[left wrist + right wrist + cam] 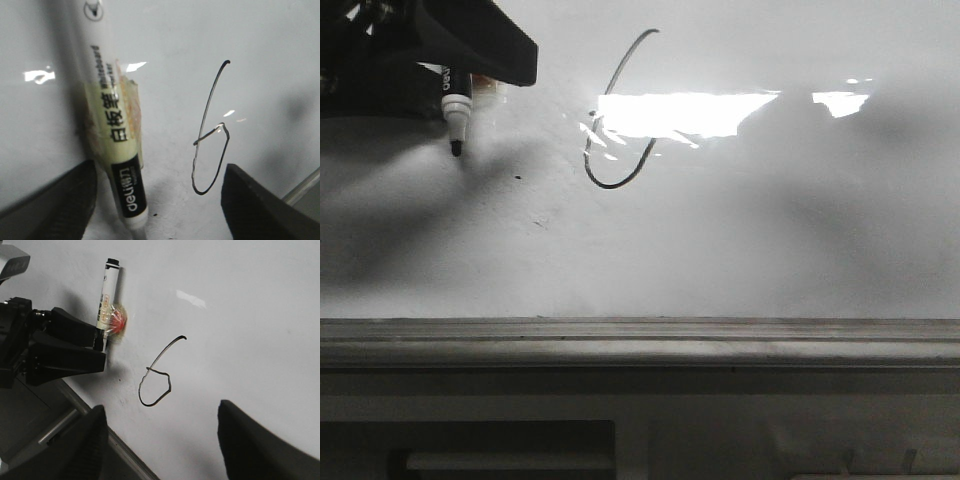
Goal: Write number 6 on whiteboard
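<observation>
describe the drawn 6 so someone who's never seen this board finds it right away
Start with the large glossy white whiteboard and its bright rectangular light reflection. The thin black marker number 6 crosses that reflection's left end, right of the white-barrelled black-tipped marker by the left tool. Unlike the tiny black dot nearby, it is a tall curved stroke ending in a rounded loop.

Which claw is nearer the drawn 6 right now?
Left. The left claw is open around the marker just beside the number 6 on the whiteboard. The right claw is open and hangs back from the board; how far cannot be told.
</observation>
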`<action>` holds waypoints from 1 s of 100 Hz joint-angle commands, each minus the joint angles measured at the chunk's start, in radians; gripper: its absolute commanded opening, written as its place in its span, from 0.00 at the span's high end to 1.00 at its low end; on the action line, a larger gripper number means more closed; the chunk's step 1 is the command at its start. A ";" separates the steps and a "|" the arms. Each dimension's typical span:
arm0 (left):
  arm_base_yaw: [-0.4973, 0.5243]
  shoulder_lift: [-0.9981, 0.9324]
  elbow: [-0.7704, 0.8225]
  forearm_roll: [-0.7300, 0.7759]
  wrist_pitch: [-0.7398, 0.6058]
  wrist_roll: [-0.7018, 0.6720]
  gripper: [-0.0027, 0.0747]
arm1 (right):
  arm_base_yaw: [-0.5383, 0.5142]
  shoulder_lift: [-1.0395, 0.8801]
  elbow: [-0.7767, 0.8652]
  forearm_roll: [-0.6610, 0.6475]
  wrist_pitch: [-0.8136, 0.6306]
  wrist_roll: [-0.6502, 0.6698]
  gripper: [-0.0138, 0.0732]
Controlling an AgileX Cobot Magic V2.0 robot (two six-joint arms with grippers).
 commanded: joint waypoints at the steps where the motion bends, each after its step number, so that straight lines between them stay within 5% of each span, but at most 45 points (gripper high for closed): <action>1: 0.001 -0.041 -0.026 0.044 -0.057 -0.003 0.27 | -0.008 -0.012 -0.024 0.013 -0.045 0.001 0.35; 16: 0.001 -0.150 -0.020 0.161 -0.057 -0.003 0.27 | -0.011 -0.039 -0.023 0.000 -0.055 0.001 0.41; 32: 0.001 -0.281 -0.019 0.299 -0.055 -0.003 0.30 | -0.023 -0.103 0.010 0.000 -0.093 0.001 0.65; 48: 0.001 -0.409 0.001 0.363 -0.055 -0.003 0.62 | -0.023 -0.223 0.133 0.000 -0.192 0.001 0.92; 61: 0.001 -0.524 0.076 0.404 -0.053 -0.003 0.99 | -0.023 -0.363 0.260 0.000 -0.307 -0.004 0.92; 100: 0.001 -0.865 0.333 0.403 -0.057 -0.003 0.99 | -0.023 -0.791 0.587 0.000 -0.387 -0.050 0.92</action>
